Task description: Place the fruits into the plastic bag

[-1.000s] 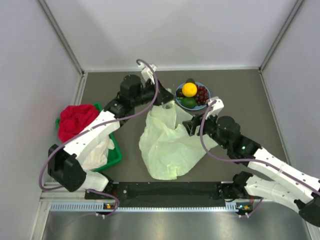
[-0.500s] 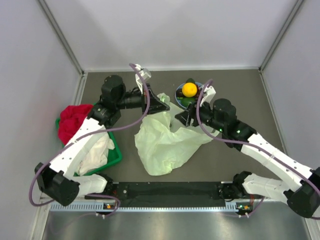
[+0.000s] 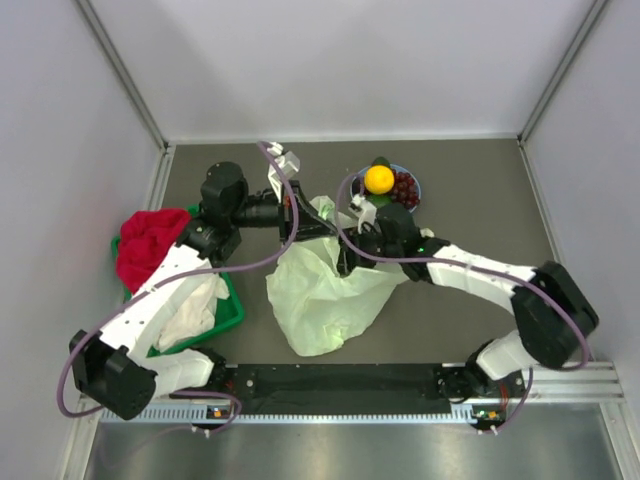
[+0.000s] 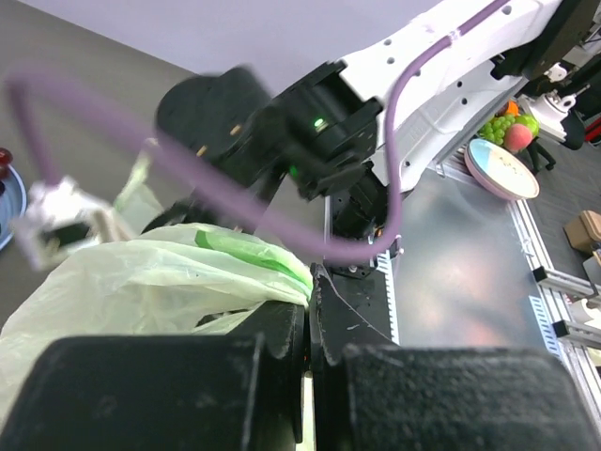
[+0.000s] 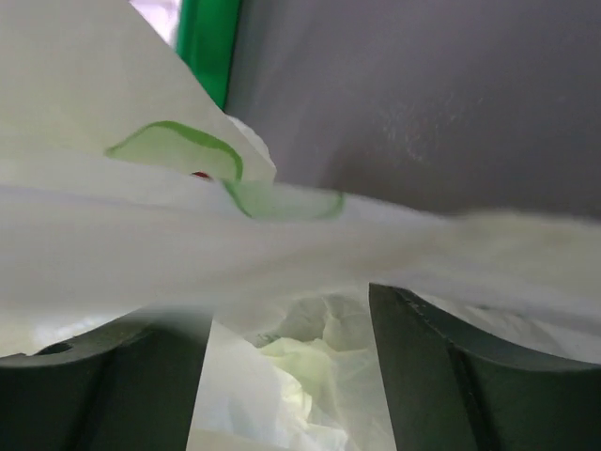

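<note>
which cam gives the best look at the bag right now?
Top external: the whole bag lies in view, outline and crumples clear. Left wrist shows only a bunched edge; right wrist, a blurred close-up of its film.

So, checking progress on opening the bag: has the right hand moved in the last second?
Yes. The right hand has shifted left, away from the blue plate, over the plastic bag.

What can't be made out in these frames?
Top view: the right arm covers the near side of the plate; what lies there is hidden.
Right wrist view: blurred plastic bag film covers much of the frame past the right gripper, fingers parted; mouth unseen.
Left wrist view: the left gripper, shut on the bag, hides what lies below.
</note>
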Controlling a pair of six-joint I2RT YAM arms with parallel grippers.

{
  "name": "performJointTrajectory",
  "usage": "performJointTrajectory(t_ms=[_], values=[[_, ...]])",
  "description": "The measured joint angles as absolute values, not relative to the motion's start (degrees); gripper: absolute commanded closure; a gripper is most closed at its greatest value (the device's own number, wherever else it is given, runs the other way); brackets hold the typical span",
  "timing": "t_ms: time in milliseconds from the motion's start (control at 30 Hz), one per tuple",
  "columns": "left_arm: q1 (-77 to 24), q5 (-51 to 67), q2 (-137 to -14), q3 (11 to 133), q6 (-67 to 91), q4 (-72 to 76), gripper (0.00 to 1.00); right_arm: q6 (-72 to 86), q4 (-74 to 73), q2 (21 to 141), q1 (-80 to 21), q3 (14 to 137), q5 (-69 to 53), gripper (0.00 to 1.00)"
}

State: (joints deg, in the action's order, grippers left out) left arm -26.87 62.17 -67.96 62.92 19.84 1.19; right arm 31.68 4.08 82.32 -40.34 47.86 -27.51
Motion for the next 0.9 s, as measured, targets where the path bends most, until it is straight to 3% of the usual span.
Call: performJointTrajectory(t_ms=[200, 567, 900], values=[[-26.7, 62.2, -67.9, 62.1, 19.3, 1.9, 1.00, 32.9, 4.6, 90.6, -41.6, 49.3, -27.8, 0.19], [-23.5, 62.4, -63.0, 59.7, 18.4, 3.0, 1.00, 30.7, -6.9, 90.2, -38.9, 50.7, 3.6, 0.11], [-19.0, 63.5, -60.4, 58.2, 18.5, 3.0, 1.00, 27.4, -12.4, 86.3, -32.4, 50.7, 14.2, 0.05]])
